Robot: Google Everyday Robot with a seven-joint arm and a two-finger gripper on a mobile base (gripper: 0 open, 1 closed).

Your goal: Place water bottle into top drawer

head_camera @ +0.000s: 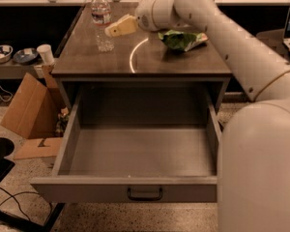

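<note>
The water bottle stands upright near the far left of the tabletop. It is at 9 o'clock from the gripper and just beside it. Whether the gripper is spread or closed, I can't make out. A green bag lies at its 3 o'clock. The top drawer gapes at 6 o'clock, with bare floor for the bottle once it clears the table's front edge.

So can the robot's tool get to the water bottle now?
Probably yes. The tool hangs close beside the water bottle over the tabletop, with nothing between them. The green bag lies on the tool's other side, out of the way.
</note>
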